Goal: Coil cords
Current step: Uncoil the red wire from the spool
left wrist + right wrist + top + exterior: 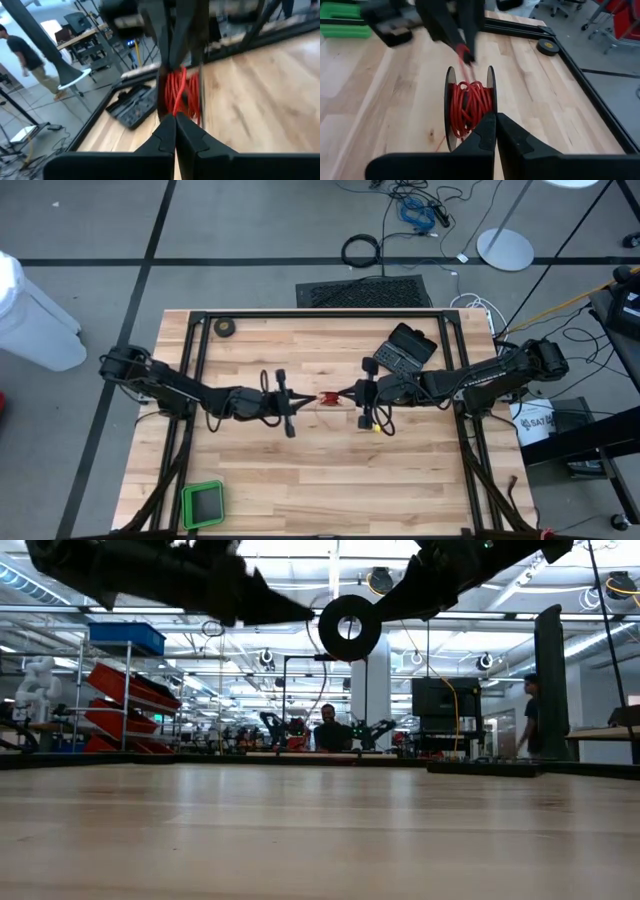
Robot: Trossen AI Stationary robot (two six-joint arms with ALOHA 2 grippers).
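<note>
Now the right hand (495, 120), pressed together, holds the reel (470, 107) w/ red wire (467, 105) above the tabletop (330, 470), opposite the left hand (305, 399) pinching the wire's end.

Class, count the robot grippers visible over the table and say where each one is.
2. The left gripper and the right gripper meet mid-table, raised above the wood, at the reel of red wire.

The pale wooden table (330, 470) carries a black tape roll (226, 327), a green tray (203, 504) and an open black case (404, 348), all well apart from both grippers' fingertips.
</note>
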